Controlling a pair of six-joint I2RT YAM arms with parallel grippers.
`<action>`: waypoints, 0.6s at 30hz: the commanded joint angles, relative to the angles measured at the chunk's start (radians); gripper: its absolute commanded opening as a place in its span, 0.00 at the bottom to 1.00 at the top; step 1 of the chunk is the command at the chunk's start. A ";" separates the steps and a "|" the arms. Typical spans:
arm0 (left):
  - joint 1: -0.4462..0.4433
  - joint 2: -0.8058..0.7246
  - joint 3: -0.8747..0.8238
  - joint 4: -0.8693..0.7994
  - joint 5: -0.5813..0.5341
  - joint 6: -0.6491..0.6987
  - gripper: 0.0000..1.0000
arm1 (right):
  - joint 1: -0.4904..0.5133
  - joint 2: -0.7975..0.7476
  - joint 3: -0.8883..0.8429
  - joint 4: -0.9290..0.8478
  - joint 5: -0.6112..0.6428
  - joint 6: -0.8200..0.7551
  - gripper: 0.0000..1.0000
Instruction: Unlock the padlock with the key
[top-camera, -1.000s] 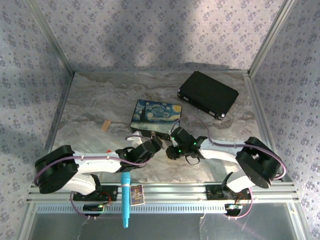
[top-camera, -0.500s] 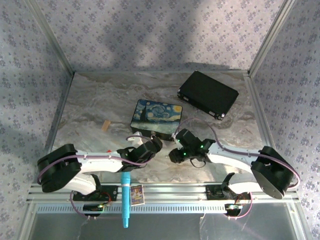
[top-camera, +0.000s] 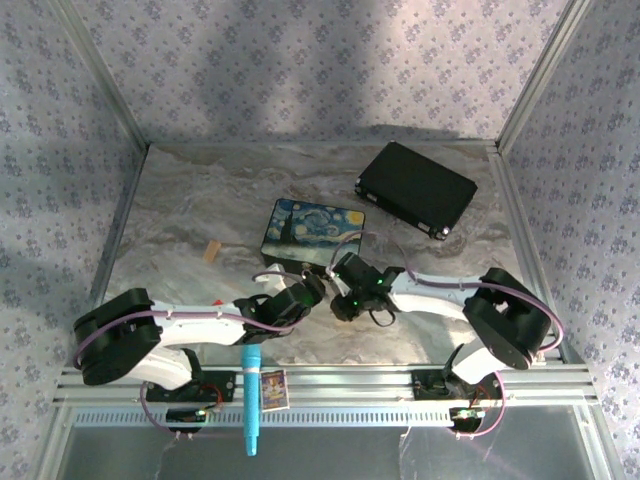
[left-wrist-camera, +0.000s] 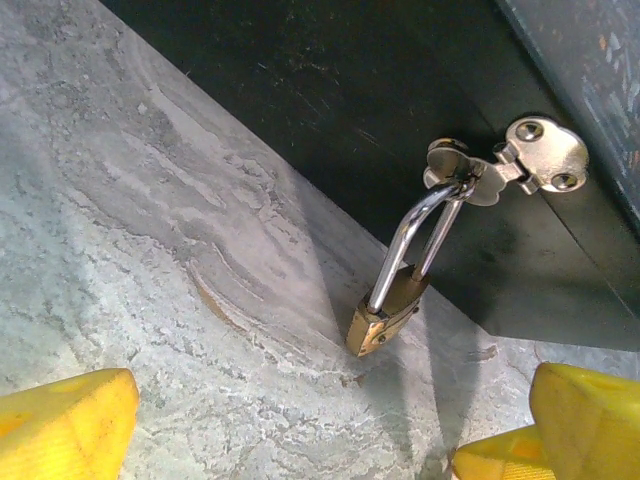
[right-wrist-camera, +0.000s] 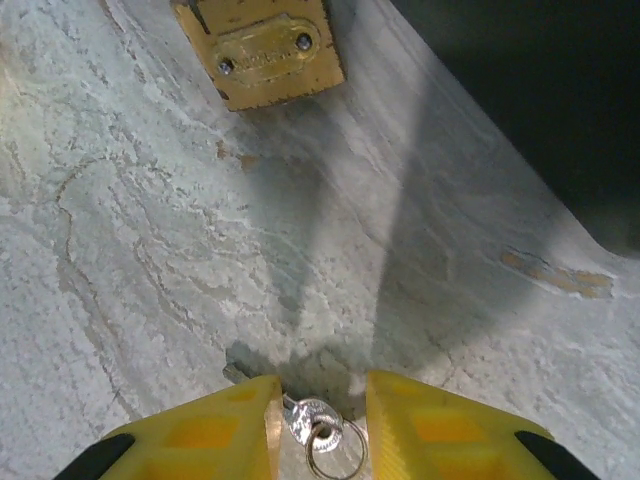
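Veined grey marble tabletop (top-camera: 190, 210), with bare room at the left. A rectangular Starry Night painted box (top-camera: 313, 233) sits near the centre. The blocky brass padlock (left-wrist-camera: 385, 315) hangs by its curved silvery shackle from the box's metal hasp (left-wrist-camera: 520, 165). The left gripper (left-wrist-camera: 330, 440) has its yellow fingers wide apart. The right gripper (right-wrist-camera: 318, 405) is part open around the thin silvery key (right-wrist-camera: 303, 420), apart from the padlock's base.

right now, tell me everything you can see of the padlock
The padlock is small: a scuffed brass-yellow body and a silvery curved shackle. The shackle looks closed, both legs entering the body, and loops through the silvery hasp on the dark box side. It hangs tilted, lower end seemingly resting on the marble table. The right wrist view shows a plate with two rivets on it. No fingers touch it.
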 joint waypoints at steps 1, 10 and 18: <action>-0.008 -0.025 -0.007 -0.015 -0.036 -0.014 1.00 | 0.037 0.022 -0.026 -0.058 0.023 0.006 0.29; -0.008 -0.045 -0.012 -0.026 -0.057 -0.019 0.99 | 0.112 0.015 -0.077 -0.084 0.130 0.058 0.26; -0.008 -0.110 -0.040 -0.048 -0.081 -0.033 0.99 | 0.083 0.006 -0.123 -0.026 0.017 0.134 0.08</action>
